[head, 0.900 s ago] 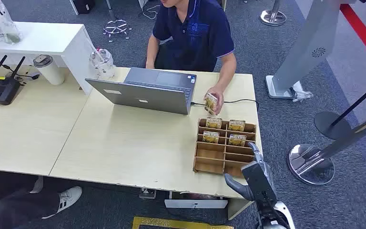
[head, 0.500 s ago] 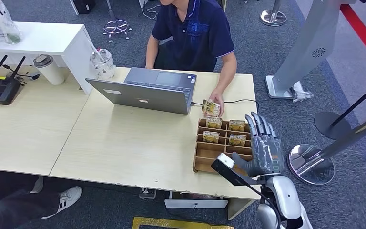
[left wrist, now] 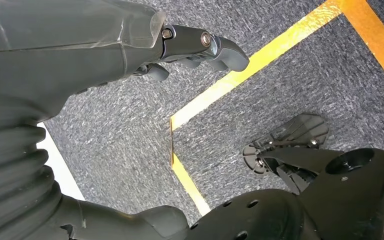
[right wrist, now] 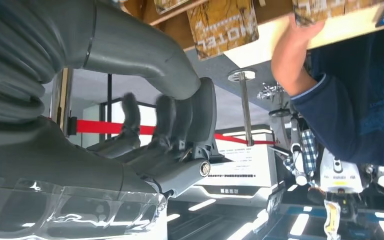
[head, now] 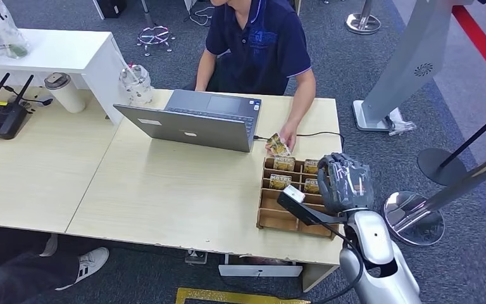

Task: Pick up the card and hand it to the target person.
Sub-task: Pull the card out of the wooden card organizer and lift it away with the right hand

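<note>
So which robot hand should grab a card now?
The right hand, I think. It hovers over the card rack on the table, close to the cards, holding nothing. The left hand hangs down by the carpet, far from the rack.

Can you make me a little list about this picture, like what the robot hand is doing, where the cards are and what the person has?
right hand: over the right side of the box, holding nothing, fingers bent
left hand: hangs over grey carpet, holding nothing
brown wooden divided card box: on the pale wooden table
yellow-brown printed cards: standing in the box's far slots
person's hand: holds one more card just beyond the box
grey laptop: open, facing the person
</note>
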Robot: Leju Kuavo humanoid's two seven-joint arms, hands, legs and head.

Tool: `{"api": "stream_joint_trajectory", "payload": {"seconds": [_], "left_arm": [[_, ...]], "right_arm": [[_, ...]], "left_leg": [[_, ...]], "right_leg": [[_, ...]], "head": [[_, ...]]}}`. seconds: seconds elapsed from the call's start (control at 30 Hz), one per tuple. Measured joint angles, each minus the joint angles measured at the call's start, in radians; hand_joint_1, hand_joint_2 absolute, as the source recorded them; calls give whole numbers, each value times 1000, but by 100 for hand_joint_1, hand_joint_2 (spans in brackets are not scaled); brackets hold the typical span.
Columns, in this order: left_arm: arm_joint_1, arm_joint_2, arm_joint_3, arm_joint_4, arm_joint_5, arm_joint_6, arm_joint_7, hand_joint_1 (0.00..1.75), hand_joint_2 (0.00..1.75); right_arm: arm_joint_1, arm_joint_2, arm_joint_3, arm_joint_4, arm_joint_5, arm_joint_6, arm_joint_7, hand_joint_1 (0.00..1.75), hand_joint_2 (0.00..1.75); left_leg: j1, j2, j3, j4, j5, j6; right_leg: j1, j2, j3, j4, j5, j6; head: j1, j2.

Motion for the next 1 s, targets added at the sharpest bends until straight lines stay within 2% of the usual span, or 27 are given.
{"api": "stream_joint_trajectory", "payload": {"seconds": [0.1,0.23,0.27,0.63,1.0], "left_arm": [[-1,1,-1,0,4,-5,2,0,175],[0,1,-2,0,13,-13,6,0,175],[0,1,-3,0,15,-15,6,0,175],[0,7,-11,0,18,-30,8,0,175],[0,10,-17,0,21,-35,8,0,175]], "right_arm": [[-10,0,5,27,5,6,7,132,175],[-16,0,9,56,15,6,13,95,175],[-16,0,10,61,15,6,13,92,175],[-16,0,15,98,15,15,22,83,175],[-17,0,15,146,16,20,29,102,175]], "left_leg": [[0,0,0,0,0,0],[0,0,0,0,0,0],[0,0,0,0,0,0],[0,0,0,0,0,0],[0,0,0,0,0,0]], "right_leg": [[0,0,0,0,0,0],[0,0,0,0,0,0],[0,0,0,0,0,0],[0,0,0,0,0,0],[0,0,0,0,0,0]], "head": [[0,0],[0,0],[0,0],[0,0],[0,0]]}}
